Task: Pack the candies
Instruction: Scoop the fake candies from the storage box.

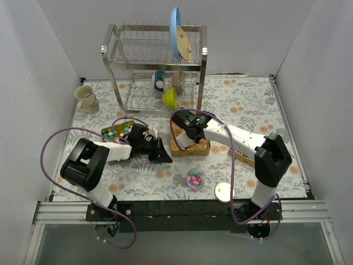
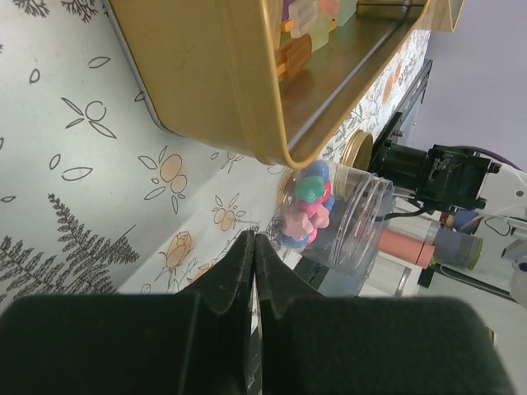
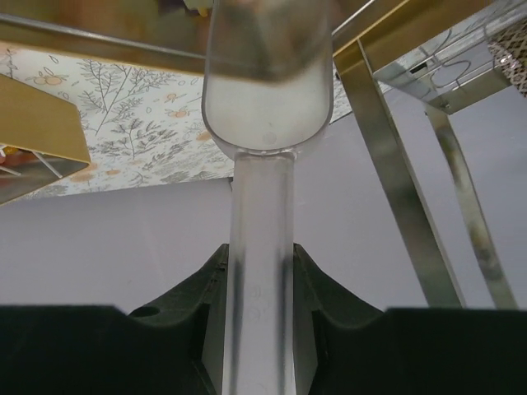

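Note:
A clear jar (image 1: 195, 179) holds multicoloured candies near the front middle; in the left wrist view the jar (image 2: 350, 222) shows pink, green and blue candies (image 2: 306, 210). A green tray (image 1: 118, 131) holds bright multicoloured candies. A gold tray (image 1: 190, 146) holds orange candies; it also shows in the left wrist view (image 2: 222, 90). My left gripper (image 1: 158, 151) lies low between the two trays, shut and empty, its tips (image 2: 254, 243) pointing toward the jar. My right gripper (image 1: 185, 125) is over the gold tray's far end, shut (image 3: 262, 257) on the handle of a clear scoop (image 3: 268, 82).
A round gold lid (image 1: 223, 191) lies right of the jar. A metal dish rack (image 1: 154, 66) stands at the back with a blue plate (image 1: 176, 32) and a yellow-green bowl (image 1: 170, 97). A mug (image 1: 86, 99) stands back left. A purple cable loops by the left arm.

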`<state>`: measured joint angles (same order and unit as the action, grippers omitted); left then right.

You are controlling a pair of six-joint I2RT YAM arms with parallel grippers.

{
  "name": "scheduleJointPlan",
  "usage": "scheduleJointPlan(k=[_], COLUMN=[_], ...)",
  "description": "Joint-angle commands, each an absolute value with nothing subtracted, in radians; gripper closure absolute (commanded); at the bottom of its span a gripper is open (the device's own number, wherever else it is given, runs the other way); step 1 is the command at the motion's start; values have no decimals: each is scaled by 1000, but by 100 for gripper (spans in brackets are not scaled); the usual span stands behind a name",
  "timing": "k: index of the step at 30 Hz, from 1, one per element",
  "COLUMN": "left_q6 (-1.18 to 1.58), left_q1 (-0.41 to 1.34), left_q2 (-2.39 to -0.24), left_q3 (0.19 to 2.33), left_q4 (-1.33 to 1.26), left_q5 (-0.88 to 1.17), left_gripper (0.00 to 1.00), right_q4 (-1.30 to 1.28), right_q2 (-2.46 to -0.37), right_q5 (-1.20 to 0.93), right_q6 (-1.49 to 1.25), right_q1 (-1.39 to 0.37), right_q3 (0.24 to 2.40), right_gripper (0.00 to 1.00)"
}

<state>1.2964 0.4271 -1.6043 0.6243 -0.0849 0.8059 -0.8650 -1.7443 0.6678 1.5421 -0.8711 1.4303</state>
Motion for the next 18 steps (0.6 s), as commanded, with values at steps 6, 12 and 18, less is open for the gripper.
scheduleJointPlan(k=[6, 12, 18], left_q6=[1307, 1301, 1301], left_q1=[434, 434, 434], left_q2=[-1646, -1646, -1658], left_q3=[646, 643, 646], left_q4=[-156, -155, -164], left_q5=[851, 851, 859], left_gripper=[100, 100, 100], right_q4=[-1095, -1085, -1052], right_q2=[-1793, -1798, -1792], right_q5=[572, 591, 581], right_q6=[1444, 1437, 1474], right_q1=[-1000, -944, -847], right_q3=[1512, 1509, 1499], right_gripper=[99, 99, 99])
